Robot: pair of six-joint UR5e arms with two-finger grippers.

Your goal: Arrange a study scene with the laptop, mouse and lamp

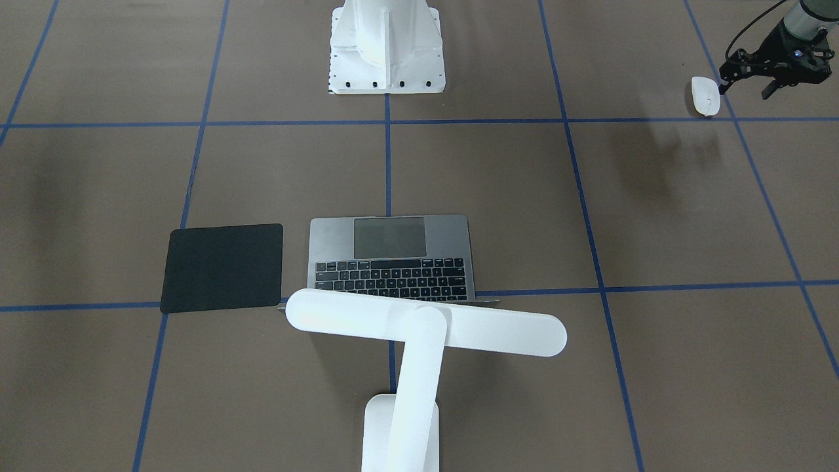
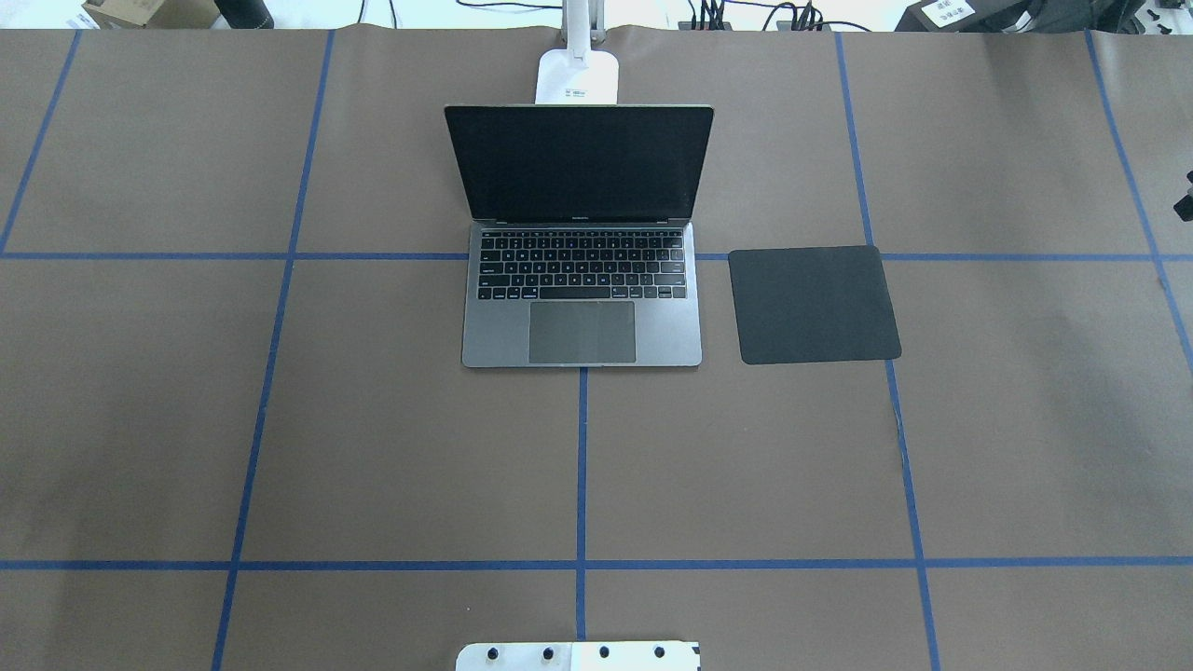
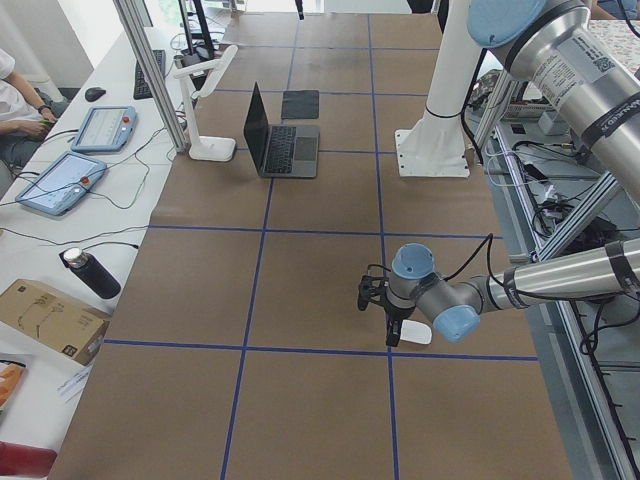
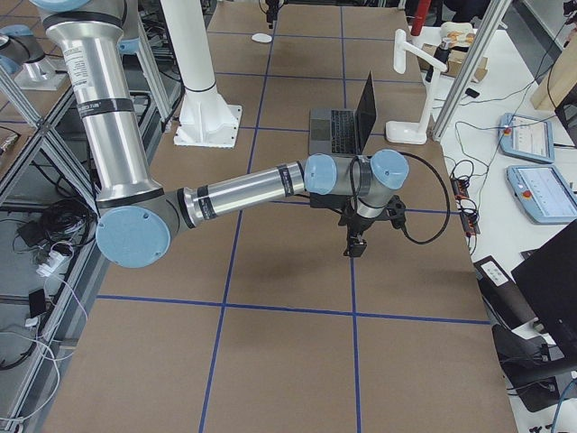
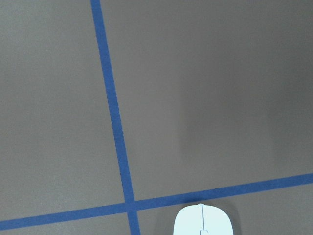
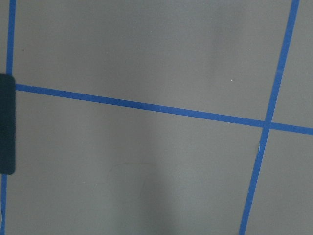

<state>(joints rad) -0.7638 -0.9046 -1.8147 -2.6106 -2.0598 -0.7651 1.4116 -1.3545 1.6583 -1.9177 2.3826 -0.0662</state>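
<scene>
The grey laptop (image 2: 582, 321) stands open mid-table, its dark screen upright. Right behind it is the white lamp (image 1: 426, 324), whose bar head stands behind the laptop's screen. Far off on my left side, the small white mouse (image 1: 706, 96) lies on the brown table beside a blue tape line. My left gripper (image 1: 745, 90) hovers next to it, open, with one fingertip close to the mouse's edge and nothing between the fingers. The left wrist view catches only the mouse (image 5: 203, 223) at its bottom edge. My right gripper (image 4: 354, 244) hangs over bare table; it is open.
A flat black square mat (image 2: 813, 305) lies just right of the laptop. The white robot pedestal (image 1: 387, 46) stands at the near table edge. In the exterior left view, a side table holds tablets, a dark bottle (image 3: 90, 272) and a cardboard box, with a person seated there.
</scene>
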